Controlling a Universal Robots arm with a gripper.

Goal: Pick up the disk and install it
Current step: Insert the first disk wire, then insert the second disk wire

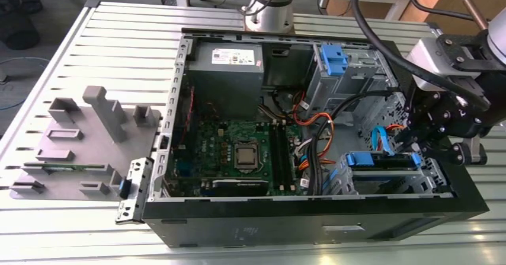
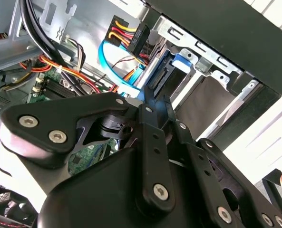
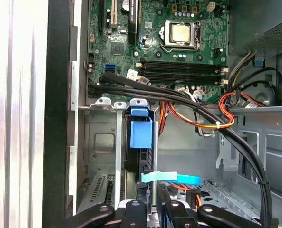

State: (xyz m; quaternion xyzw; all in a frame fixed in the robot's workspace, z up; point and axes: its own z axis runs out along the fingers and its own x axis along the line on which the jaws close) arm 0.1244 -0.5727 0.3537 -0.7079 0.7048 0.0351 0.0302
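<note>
The disk [image 1: 380, 160] stands on edge in the metal drive cage [image 1: 433, 171] at the near corner of the open computer case, on the exterior view's right; its blue side rails show. In the first wrist view the disk [image 3: 141, 134] is edge-on, with the blue rail end facing the camera. My gripper [image 1: 413, 149] hangs at the disk's outer end. In both wrist views the black fingers [image 3: 131, 209] are nearly closed beside the disk's end, not gripping it.
A flat blue data cable [image 3: 174, 178] and a bundle of black, red and orange cables [image 3: 202, 114] run close by the cage. Beyond lie the motherboard [image 1: 237, 152], grey power supply [image 1: 227, 60] and a blue latch cage [image 1: 332, 60]. A grey fixture plate [image 1: 87, 140] sits outside the case.
</note>
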